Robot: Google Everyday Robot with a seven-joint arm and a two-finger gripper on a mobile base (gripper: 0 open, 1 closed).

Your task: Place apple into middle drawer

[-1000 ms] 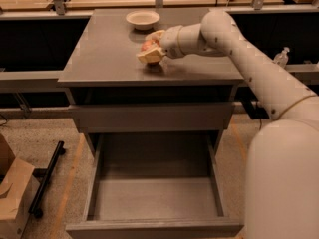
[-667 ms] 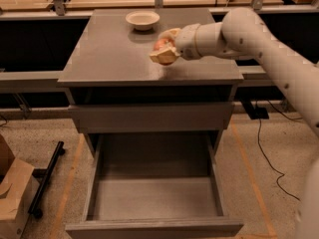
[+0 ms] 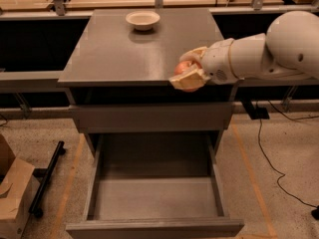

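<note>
The red apple (image 3: 182, 67) with a yellowish blush is held in my gripper (image 3: 188, 69), whose cream fingers are shut on it. The gripper hangs in the air over the front right edge of the grey cabinet top (image 3: 114, 54), above the closed top drawer front (image 3: 149, 116). My white arm reaches in from the right. Below, the middle drawer (image 3: 154, 198) is pulled wide open, a grey tray with a bare floor and low side walls.
A shallow cream-white bowl (image 3: 143, 19) stands at the back of the cabinet top. A cardboard box (image 3: 12, 195) and a black bar (image 3: 47, 176) lie on the floor at the left. Black cables (image 3: 269, 153) run across the floor at the right.
My gripper has carried the apple from the middle of the cabinet top toward the front right edge and higher. The arm has swung out to the right.
</note>
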